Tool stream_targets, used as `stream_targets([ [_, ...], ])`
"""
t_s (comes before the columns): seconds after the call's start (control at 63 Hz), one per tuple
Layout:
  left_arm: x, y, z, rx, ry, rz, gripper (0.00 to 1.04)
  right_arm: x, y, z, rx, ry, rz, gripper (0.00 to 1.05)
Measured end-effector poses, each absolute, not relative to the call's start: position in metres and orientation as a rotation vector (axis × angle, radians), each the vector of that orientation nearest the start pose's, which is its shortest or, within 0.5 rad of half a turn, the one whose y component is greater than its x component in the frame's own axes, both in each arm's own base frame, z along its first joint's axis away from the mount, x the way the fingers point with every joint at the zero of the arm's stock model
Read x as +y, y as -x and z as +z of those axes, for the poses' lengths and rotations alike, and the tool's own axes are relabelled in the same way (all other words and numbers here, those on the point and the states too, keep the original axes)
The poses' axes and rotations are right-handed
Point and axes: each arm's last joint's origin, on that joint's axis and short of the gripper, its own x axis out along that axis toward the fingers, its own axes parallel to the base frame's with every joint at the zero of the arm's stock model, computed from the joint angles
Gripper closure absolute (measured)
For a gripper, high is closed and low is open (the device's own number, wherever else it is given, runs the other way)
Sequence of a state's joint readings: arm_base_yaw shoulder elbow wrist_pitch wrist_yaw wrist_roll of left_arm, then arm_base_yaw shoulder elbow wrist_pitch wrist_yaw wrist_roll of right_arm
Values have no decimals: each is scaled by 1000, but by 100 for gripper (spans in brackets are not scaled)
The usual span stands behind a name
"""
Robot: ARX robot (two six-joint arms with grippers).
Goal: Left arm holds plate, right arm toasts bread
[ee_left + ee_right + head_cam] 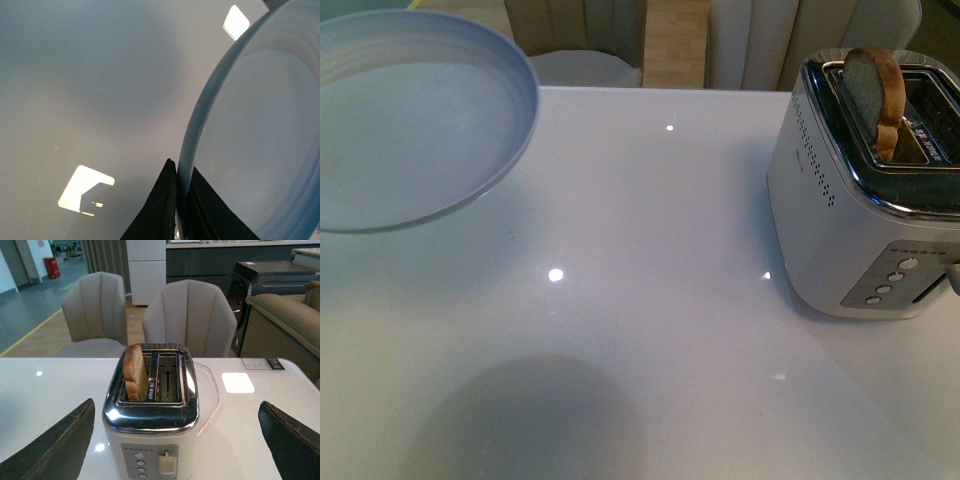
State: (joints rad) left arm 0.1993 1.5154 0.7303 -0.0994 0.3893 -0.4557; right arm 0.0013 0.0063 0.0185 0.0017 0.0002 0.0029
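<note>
The pale blue-grey plate (405, 120) hangs above the white table at the far left of the front view. In the left wrist view my left gripper (180, 200) is shut on the plate's rim (200, 135), one dark wedge finger on each side. The bread (875, 95) stands upright in the left slot of a silver toaster (840, 200) at the right, its rounded top sticking out. In the right wrist view my right gripper (175, 440) is open, its fingers wide apart on either side of the toaster (150, 430), with the bread (135, 372) beyond them.
The toaster's lever (167, 462) and buttons (140, 465) face the right wrist camera. Its second slot (167, 377) holds nothing. Beige chairs (187, 315) stand behind the table's far edge. The plate casts a shadow (520, 420) on the table.
</note>
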Motion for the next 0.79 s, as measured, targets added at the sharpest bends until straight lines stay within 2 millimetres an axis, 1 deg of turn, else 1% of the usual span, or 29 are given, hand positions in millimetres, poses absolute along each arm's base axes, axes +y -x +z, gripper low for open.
stream_targets([
  [0.095, 66, -280, 145, 895, 679, 47, 102, 0, -97, 169, -14, -3, 1, 9],
  [0.143, 76, -282, 131, 911, 683, 53, 102, 0, -97, 169, -14, -3, 1, 9],
  [0.27, 93, -284, 101, 958, 705, 63, 102, 0, -97, 169, -14, -3, 1, 9],
  [0.508, 113, -301, 68, 978, 708, 19, 102, 0, -97, 169, -14, -3, 1, 9],
  [0.794, 125, -318, 31, 1007, 704, -30, 102, 0, -97, 169, -14, -3, 1, 9],
])
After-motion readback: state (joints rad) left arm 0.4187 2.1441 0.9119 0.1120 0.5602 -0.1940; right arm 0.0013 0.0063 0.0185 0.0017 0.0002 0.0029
